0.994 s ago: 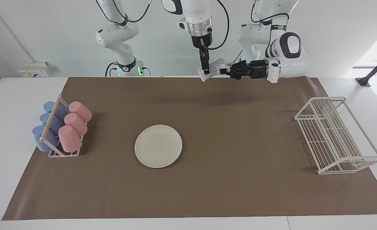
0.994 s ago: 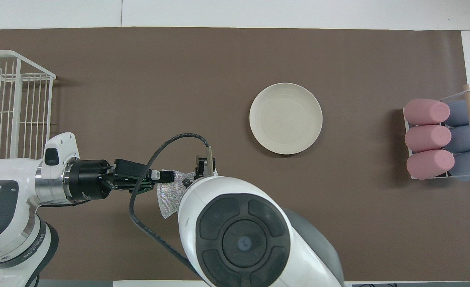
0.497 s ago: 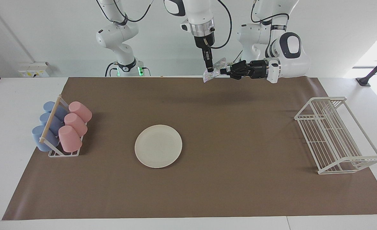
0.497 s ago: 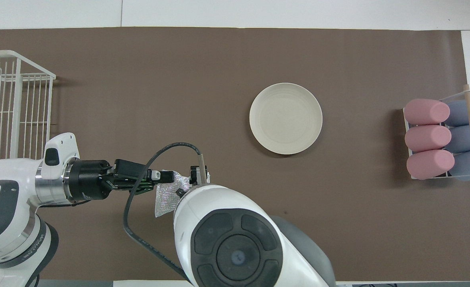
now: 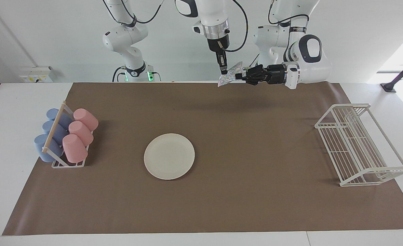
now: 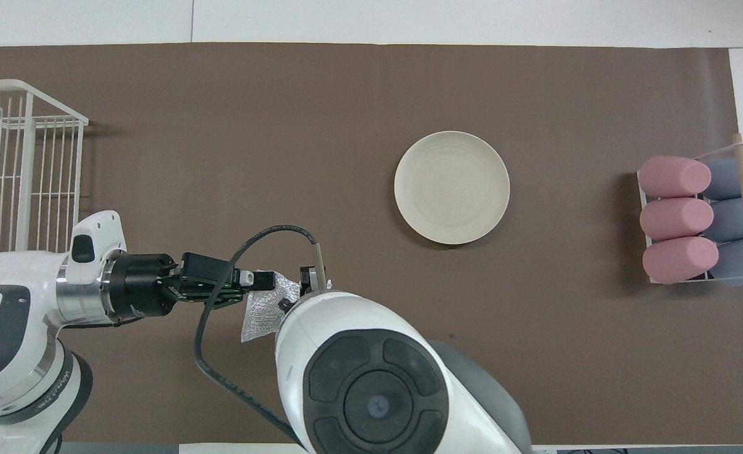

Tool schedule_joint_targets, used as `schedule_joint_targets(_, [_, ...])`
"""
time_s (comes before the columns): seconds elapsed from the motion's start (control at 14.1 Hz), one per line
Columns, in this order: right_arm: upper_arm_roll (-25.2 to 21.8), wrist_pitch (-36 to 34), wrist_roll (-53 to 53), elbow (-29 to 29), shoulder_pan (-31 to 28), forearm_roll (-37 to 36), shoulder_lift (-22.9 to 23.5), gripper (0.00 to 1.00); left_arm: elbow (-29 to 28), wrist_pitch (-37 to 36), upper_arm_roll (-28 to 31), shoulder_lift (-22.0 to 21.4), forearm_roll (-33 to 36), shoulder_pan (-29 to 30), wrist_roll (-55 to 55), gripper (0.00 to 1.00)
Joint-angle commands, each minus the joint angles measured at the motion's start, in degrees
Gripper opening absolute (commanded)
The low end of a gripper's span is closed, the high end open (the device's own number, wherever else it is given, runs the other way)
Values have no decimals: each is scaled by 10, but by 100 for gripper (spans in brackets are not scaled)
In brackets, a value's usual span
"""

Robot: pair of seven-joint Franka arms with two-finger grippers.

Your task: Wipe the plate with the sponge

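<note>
Sponge (image 5: 229, 76) held between both tools; plate (image 5: 169, 156) apart.

Cream plate (image 5: 169, 156), glittery silver sponge (image 5: 229, 77) (perhaps iridescent), pink and blue cups (image 5: 80, 131), brown mat (image 5: 242, 143).

Operator, your layout as found. The plate (image 5: 169, 156) lies flat near the middle of the mat (image 5: 222, 205). From it, in the overhead view, the cup rack (image 5: 64, 138) stands at three o'clock, at the right arm's end. The wire rack (image 5: 360, 145) stands at nine o'clock, at the left arm's end. The sponge (image 5: 229, 77) hangs at eight o'clock, over the mat's robot-side edge.
</note>
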Motion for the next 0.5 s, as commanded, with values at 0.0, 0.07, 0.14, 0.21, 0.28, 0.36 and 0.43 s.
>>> schedule_joint_targets(0.0, [0,11,-17,-18,-4,6,-14,0,-11,-6,6,-8,3,2,7,0])
schedule_joint_targets(0.07, [0,11,-17,-18,-5,6,-14,0,-11,-6,6,-8,3,2,6,0])
schedule_joint_targets(0.14, [0,11,-17,-18,-5,6,-14,0,-11,-7,6,-9,4,6,6,0])
schedule_joint_targets(0.21, [0,11,-17,-17,-5,6,-14,0,-11,-7,6,-9,13,8,6,0])
schedule_joint_targets(0.28, [0,11,-17,-19,-6,6,-14,0,-11,-7,6,-10,24,8,6,0])
schedule_joint_targets(0.36, [0,11,-18,-20,-6,5,-15,0,-9,-5,5,-9,27,8,3,0])
schedule_joint_targets(0.43, [0,11,-18,-19,-8,5,-14,0,-8,0,3,-12,29,6,-3,51])
